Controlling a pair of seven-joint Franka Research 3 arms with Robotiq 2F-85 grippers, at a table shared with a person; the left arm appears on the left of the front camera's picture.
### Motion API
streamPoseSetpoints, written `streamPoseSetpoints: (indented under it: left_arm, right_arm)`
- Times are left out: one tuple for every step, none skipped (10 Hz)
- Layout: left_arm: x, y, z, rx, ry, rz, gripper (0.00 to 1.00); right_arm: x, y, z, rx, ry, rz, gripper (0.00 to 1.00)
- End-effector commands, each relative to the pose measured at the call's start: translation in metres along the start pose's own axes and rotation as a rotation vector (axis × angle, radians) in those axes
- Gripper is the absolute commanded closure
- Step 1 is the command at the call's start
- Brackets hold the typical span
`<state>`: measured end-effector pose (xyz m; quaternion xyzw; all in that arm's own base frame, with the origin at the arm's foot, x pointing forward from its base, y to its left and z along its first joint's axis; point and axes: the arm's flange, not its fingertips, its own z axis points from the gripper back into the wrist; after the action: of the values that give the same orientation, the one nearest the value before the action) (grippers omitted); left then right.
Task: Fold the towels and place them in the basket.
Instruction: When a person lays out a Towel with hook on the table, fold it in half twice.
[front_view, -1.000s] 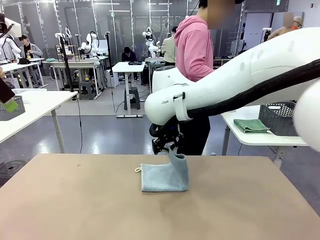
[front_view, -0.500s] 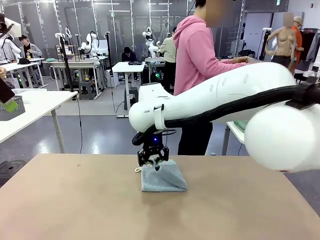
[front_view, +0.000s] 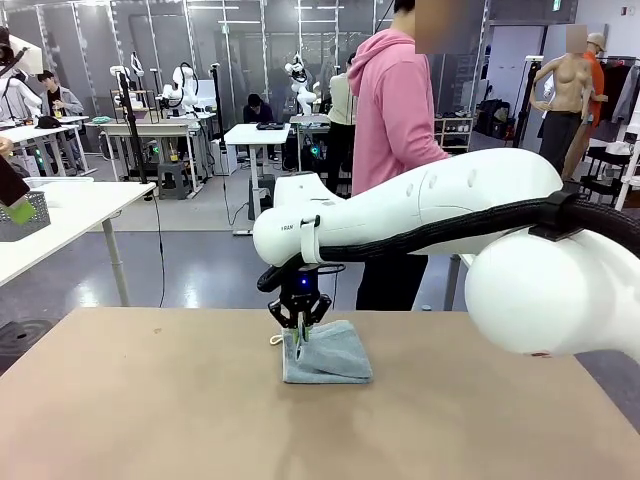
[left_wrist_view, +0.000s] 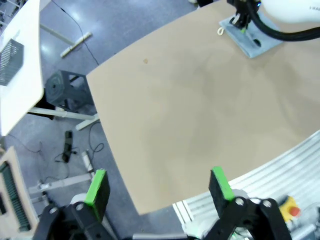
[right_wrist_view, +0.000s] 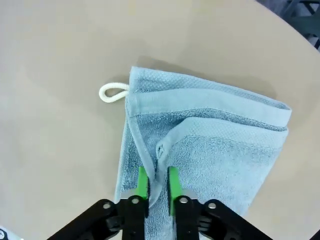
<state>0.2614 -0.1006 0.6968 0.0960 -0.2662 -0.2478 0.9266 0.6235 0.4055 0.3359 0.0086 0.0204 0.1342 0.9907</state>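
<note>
A pale grey-blue towel (front_view: 330, 358) lies folded on the tan table (front_view: 150, 400), its white corner loop (front_view: 274, 340) sticking out to the left. My right gripper (front_view: 302, 338) points straight down onto the towel's left edge. In the right wrist view its green pads (right_wrist_view: 142, 182) stand a narrow gap apart with the edge of the towel's (right_wrist_view: 210, 150) upper layer between them. My left gripper (left_wrist_view: 159, 186) hangs open and empty high over the table's near left corner, and from there the towel (left_wrist_view: 257, 44) shows far off. A basket is in view on the white side table to the left.
A person in a pink hoodie (front_view: 392, 110) stands just beyond the far edge. A white side table (front_view: 70, 215) to the left carries a dark mesh basket (front_view: 22, 218). The tan tabletop is bare around the towel.
My right gripper has come down and moved left, carrying the raised towel flap over. The towel now lies flat in a fold. The left arm has stayed still.
</note>
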Motion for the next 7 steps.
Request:
streamPoseSetpoints:
  left_arm:
    - [0.001, 0.000, -0.001, 0.011, -0.007, 0.006, 0.00]
    - [0.001, 0.000, -0.001, 0.011, -0.007, 0.006, 0.00]
    - [0.001, 0.000, -0.001, 0.011, -0.007, 0.006, 0.00]
    - [0.001, 0.000, -0.001, 0.011, -0.007, 0.006, 0.00]
    - [0.001, 0.000, -0.001, 0.011, -0.007, 0.006, 0.00]
    - [0.001, 0.000, -0.001, 0.011, -0.007, 0.006, 0.00]
    - [0.001, 0.000, -0.001, 0.011, -0.007, 0.006, 0.00]
  right_arm:
    - [0.003, 0.006, 0.006, 0.017, -0.010, -0.037, 0.24]
    - [-0.001, 0.004, 0.009, 0.027, -0.022, -0.044, 0.00]
    - [-0.003, 0.002, 0.011, 0.036, -0.032, -0.045, 0.00]
    - [-0.006, -0.001, 0.012, 0.047, -0.037, -0.047, 0.00]
    - [-0.009, -0.004, 0.014, 0.061, -0.045, -0.043, 0.14]
    - [-0.011, -0.007, 0.015, 0.071, -0.051, -0.041, 0.05]
    - [-0.013, -0.011, 0.016, 0.084, -0.063, -0.040, 0.00]
